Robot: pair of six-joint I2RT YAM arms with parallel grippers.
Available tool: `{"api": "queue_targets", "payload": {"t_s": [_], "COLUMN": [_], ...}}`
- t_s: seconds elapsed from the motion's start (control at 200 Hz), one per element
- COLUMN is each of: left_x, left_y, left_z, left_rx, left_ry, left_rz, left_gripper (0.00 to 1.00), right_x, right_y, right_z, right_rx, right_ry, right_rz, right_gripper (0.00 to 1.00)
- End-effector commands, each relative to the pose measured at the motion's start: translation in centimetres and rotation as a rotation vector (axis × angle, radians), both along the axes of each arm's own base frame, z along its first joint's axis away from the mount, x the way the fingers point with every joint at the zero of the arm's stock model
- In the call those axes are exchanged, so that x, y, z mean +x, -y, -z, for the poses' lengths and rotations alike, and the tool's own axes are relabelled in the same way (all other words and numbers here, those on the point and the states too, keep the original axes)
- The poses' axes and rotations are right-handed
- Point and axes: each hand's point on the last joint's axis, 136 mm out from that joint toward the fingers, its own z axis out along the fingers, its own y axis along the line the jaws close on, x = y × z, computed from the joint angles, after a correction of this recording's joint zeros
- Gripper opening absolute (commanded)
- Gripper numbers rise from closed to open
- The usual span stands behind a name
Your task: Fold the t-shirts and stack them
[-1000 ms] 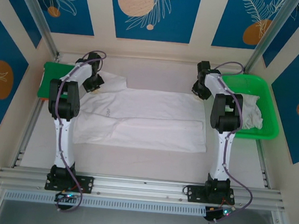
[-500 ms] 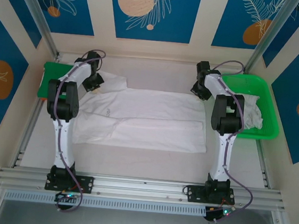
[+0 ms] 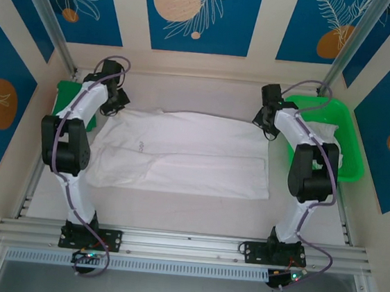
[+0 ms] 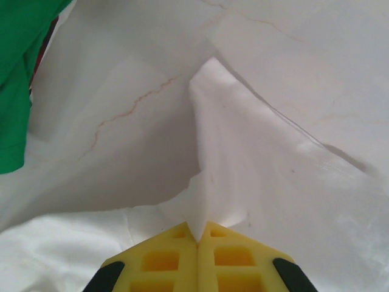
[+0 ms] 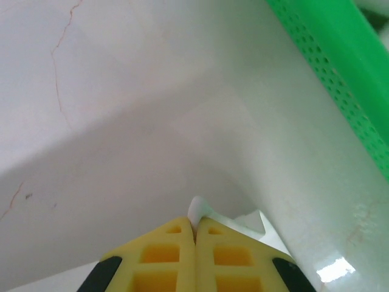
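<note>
A white t-shirt [image 3: 194, 153] lies spread across the middle of the counter [image 3: 188, 211], with a fold along its near side. The left fingers [image 4: 176, 242] are clamped on a peak of its cloth at the 10 o'clock corner, and the right fingers [image 5: 179, 234] pinch its 2 o'clock corner. At 3 o'clock, a crumpled t-shirt [image 3: 331, 143] sits in the green tray [image 3: 352, 166].

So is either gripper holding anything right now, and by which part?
Both pinch the spread t-shirt: the left gripper a peak of cloth at its far left corner, the right gripper its far right corner.
</note>
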Motion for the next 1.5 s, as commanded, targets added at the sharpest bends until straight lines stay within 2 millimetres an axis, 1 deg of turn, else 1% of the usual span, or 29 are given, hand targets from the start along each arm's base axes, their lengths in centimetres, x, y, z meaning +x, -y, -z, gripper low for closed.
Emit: {"api": "queue_targets", "payload": {"t_s": [0.0,0.125,0.245,0.46,0.665,0.875,1.03,1.165,1.285,1.385,1.495], "left_x": [-1.5,-3.1,-4.8,-7.7,-10.3,-12.7,-14.0,-14.8,-16.3,-17.7,-18.9], "left_y": [-0.3,0.0,-0.2,0.1,0.1,-0.2,-0.9,-0.3,-0.6,-1.0,-1.1], "left_z": [-0.7,-1.1,-1.8,-1.7,-1.9,-1.6,-1.7,-2.2,-2.2,-1.6,-0.6], "left_rx": [-0.004,-0.019,-0.008,-0.026,-0.030,-0.014,0.010,-0.030,-0.014,0.005,0.006], "left_ry": [0.009,0.015,0.021,0.024,0.021,-0.009,-0.018,-0.026,-0.055,-0.082,-0.111], "left_rz": [0.015,0.026,0.042,0.052,0.058,0.070,0.056,0.057,0.058,0.060,0.056], "left_gripper": [0.00,0.00,0.00,0.00,0.00,0.00,0.00,0.00,0.00,0.00,0.00], "right_x": [-1.3,-3.4,-5.3,-8.7,-11.1,-12.9,-14.1,-14.9,-15.3,-15.6,-15.9], "right_y": [-0.7,-0.9,-0.8,-0.7,-0.3,0.3,1.0,1.4,1.4,1.4,1.3], "right_z": [-1.8,-2.3,-2.5,-2.1,-1.6,-1.4,-0.1,0.5,0.9,1.4,2.1], "right_rx": [0.023,0.033,0.032,0.035,0.034,0.033,0.042,0.047,0.050,0.055,0.065], "right_ry": [0.049,0.058,0.056,0.038,0.017,0.004,-0.026,-0.043,-0.057,-0.068,-0.081], "right_rz": [-0.023,-0.031,-0.036,-0.039,-0.042,-0.033,-0.007,0.000,-0.001,0.000,-0.001], "right_gripper": [0.00,0.00,0.00,0.00,0.00,0.00,0.00,0.00,0.00,0.00,0.00]}}
